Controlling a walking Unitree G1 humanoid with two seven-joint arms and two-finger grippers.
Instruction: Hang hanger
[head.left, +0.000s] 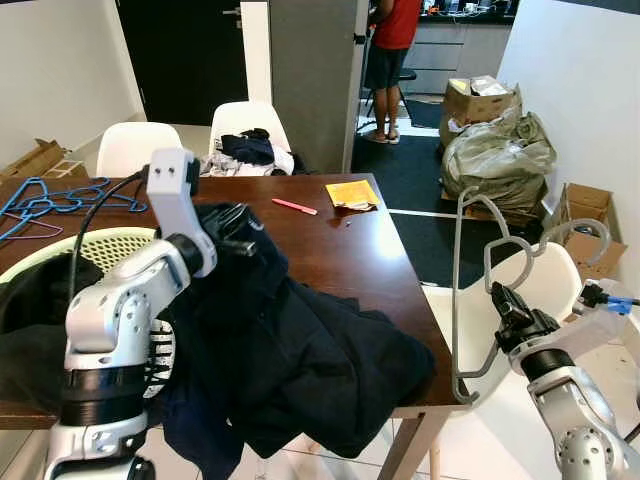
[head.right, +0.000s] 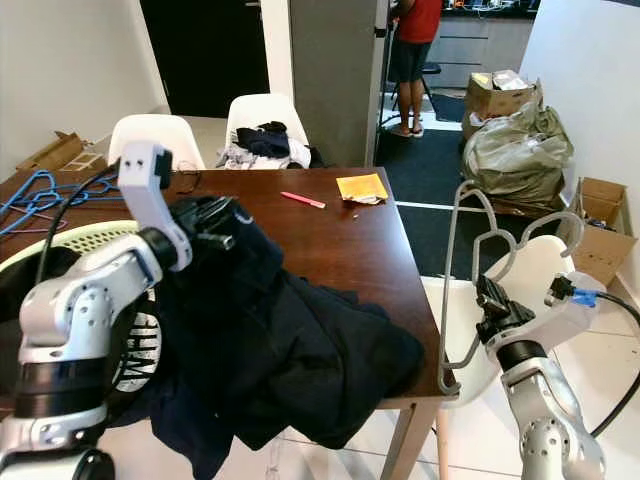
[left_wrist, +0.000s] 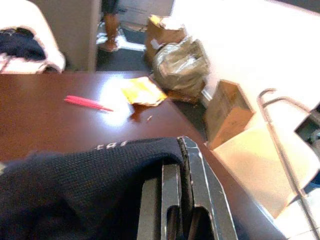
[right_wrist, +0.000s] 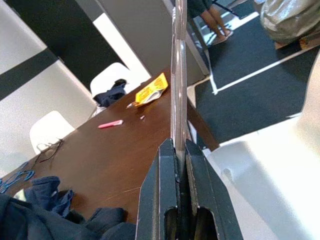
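Note:
My right gripper (head.left: 508, 306) is shut on a grey wire hanger (head.left: 460, 300) and holds it upright beside the table's right edge, hook end to the right. The right wrist view shows the hanger's rod (right_wrist: 177, 75) pinched between the fingers (right_wrist: 161, 195). My left gripper (head.left: 238, 228) is shut on a dark navy garment (head.left: 300, 360), raising one part of it above the brown table (head.left: 340, 250). The rest of the cloth drapes over the table's front edge. In the left wrist view the fabric (left_wrist: 75, 185) lies against the fingers (left_wrist: 200, 200).
A pale green laundry basket (head.left: 110, 245) sits at the table's left, with blue hangers (head.left: 50, 200) behind it. A pink pen (head.left: 293, 206) and yellow packet (head.left: 351, 193) lie farther back. A white chair (head.left: 545, 270) stands behind the hanger. A person (head.left: 392, 60) stands far back.

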